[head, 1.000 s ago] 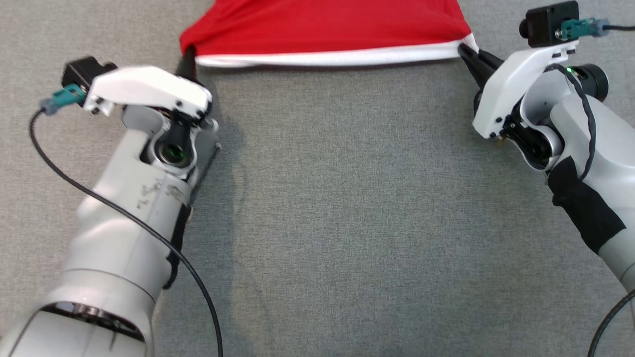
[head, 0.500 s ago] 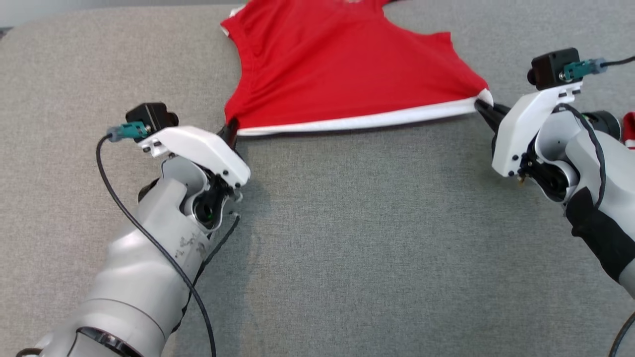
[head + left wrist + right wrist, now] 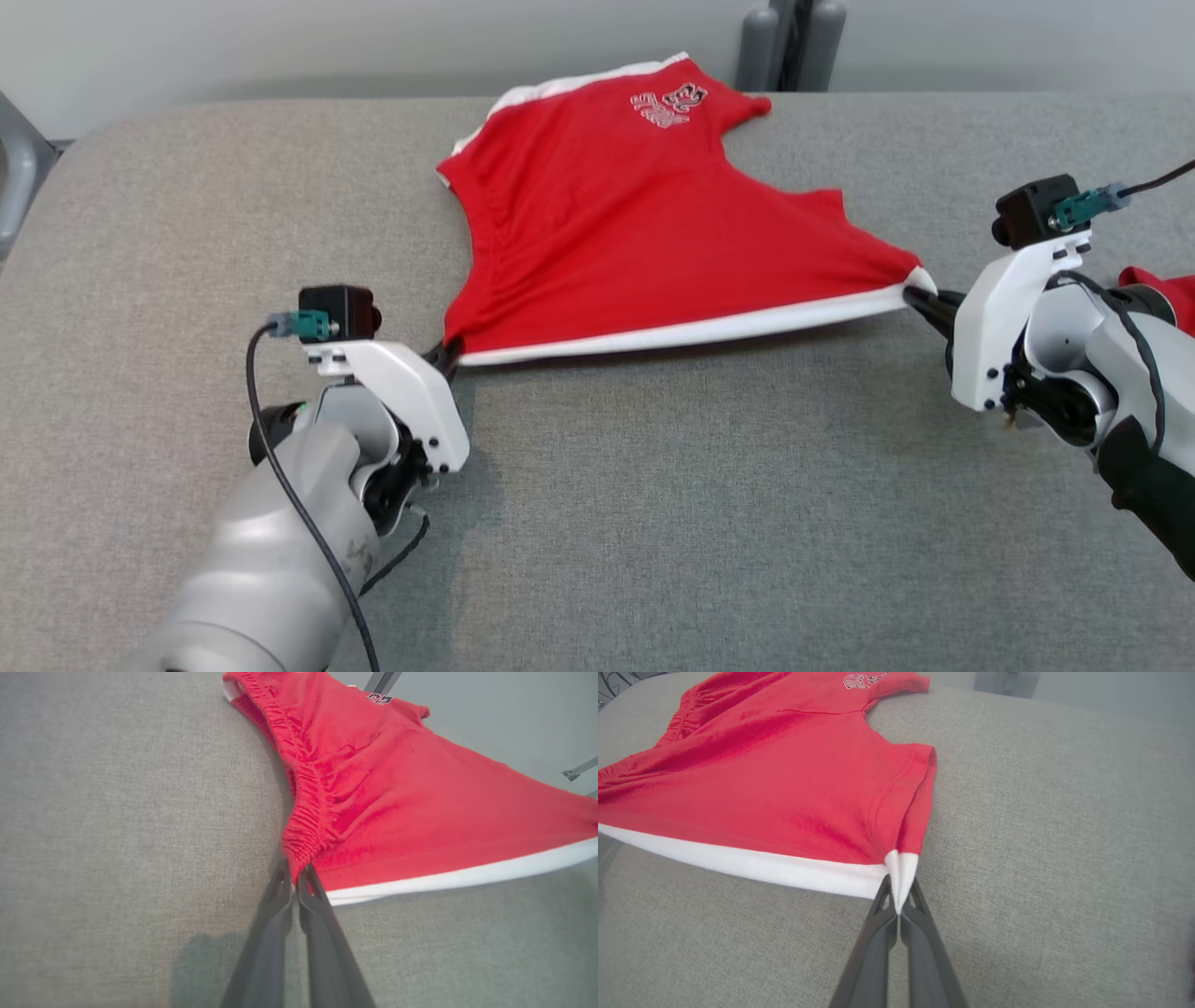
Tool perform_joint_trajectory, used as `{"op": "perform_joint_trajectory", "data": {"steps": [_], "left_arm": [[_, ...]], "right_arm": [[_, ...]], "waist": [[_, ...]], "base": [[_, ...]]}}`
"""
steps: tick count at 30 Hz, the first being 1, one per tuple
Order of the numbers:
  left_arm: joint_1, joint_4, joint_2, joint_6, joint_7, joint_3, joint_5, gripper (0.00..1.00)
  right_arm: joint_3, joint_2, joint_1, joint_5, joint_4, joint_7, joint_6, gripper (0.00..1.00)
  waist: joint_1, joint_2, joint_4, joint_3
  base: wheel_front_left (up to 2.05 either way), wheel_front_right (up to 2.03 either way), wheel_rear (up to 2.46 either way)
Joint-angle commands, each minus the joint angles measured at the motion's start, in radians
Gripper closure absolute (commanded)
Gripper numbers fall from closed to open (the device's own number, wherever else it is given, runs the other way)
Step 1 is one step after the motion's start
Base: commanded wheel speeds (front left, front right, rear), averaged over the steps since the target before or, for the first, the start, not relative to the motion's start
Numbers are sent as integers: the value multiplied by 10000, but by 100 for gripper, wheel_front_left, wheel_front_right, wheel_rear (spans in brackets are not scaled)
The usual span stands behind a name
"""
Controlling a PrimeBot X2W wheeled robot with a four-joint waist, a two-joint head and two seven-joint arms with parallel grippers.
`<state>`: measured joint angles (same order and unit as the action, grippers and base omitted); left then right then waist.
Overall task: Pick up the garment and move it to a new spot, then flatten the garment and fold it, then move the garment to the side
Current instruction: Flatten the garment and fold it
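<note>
So, the red garment [image 3: 644, 233] sits in the upper middle of the head view, spread on the grey padded table [image 3: 653, 523], with its white-edged near side pulled into a line between the two grippers. The left gripper [image 3: 446, 355], at the lower left of the cloth, is pinched tight on the gathered elastic corner. The right gripper [image 3: 920, 301], at the right of the frame, is pinched on the white corner tip.

Both bites look pretty small to me, especially the right one, which has just the very end of the white trim [image 3: 691, 329] between its fingers. If the arms pull any further apart, I'd guess that corner pops out and the cloth slumps into a heap.

The far part with the printed logo [image 3: 667, 101] lies near the back edge of the table, so a shove that way could drag it off. There's also another red item [image 3: 1158, 285] right behind the right wrist, which could get snagged.
</note>
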<state>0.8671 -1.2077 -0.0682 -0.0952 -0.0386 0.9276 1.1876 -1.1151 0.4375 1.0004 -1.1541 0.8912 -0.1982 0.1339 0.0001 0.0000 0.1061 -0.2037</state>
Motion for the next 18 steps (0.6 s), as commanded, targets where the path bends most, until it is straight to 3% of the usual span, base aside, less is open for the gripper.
{"op": "perform_joint_trajectory", "data": {"steps": [1,7,18], "left_arm": [[-260,-90,-328,-29,68,91,-81,100],[-945,324,-679,-280,715,658,-332,100],[-2304,2047,-1681,-322,1153,936,-44,100]], "right_arm": [[-116,396,-175,-86,-65,-63,-58,100],[-631,1016,-521,-529,-776,-415,-62,100],[-1084,2338,-1460,-1548,-2216,-1441,-74,100]], "waist": [[-1,0,44,189],[-1,0,38,604],[-1,0,-127,1257]], "base": [[0,0,0],[0,0,0],[0,0,0]]}}
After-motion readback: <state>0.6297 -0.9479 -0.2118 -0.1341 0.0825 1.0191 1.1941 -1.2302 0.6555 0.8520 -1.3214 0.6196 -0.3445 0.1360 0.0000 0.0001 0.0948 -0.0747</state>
